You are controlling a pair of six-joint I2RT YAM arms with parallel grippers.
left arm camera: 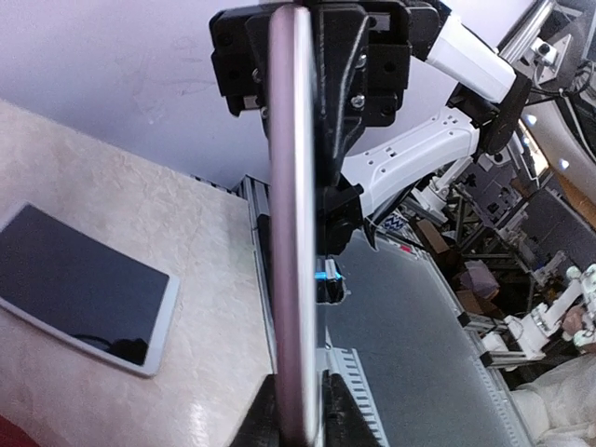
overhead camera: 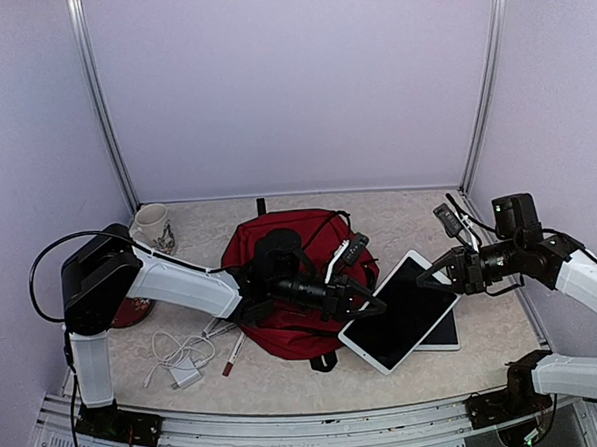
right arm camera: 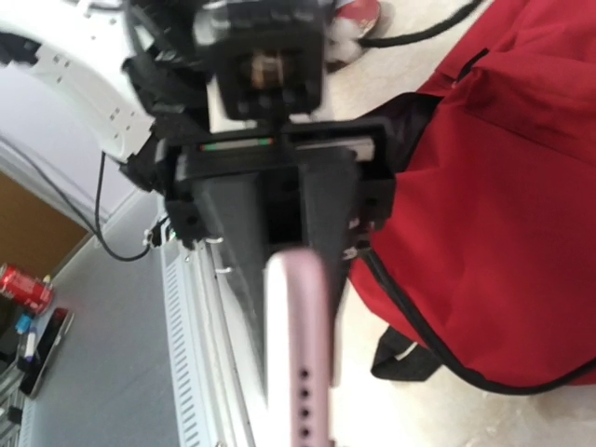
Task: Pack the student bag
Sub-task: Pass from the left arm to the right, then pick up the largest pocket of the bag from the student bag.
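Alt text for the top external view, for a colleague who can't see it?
The left end effector is releasing the edge of a white tablet beside the red bag, while the right end effector meets its far corner. A second tablet lies beneath; a mug, cable and pens sit left.

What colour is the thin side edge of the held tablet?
Pink, rose-gold; the tablet edge shows best in the left wrist view.

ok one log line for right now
left gripper: opening on tablet | right gripper: shut on opposite end | red backpack: tablet not yet inside
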